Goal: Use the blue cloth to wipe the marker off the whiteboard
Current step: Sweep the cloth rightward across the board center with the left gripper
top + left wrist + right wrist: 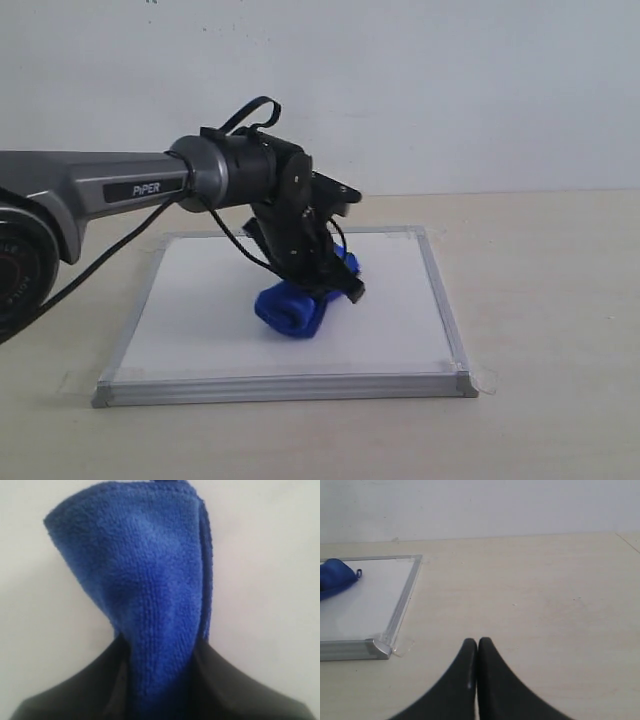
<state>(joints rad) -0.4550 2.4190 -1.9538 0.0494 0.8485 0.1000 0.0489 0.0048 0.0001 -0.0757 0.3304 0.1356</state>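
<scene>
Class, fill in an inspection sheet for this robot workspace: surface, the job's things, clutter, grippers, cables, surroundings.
Surface: beige table, with the whiteboard lying flat on it.
Job's things: blue cloth resting on the whiteboard near its middle; marker line, nothing seen.
Clutter: nothing seen.
Grippers: left gripper shut on the blue cloth; right gripper shut, empty, over bare table off the board's corner.
Cables: black cable hanging along the left arm.
Surroundings: plain white wall.
</scene>
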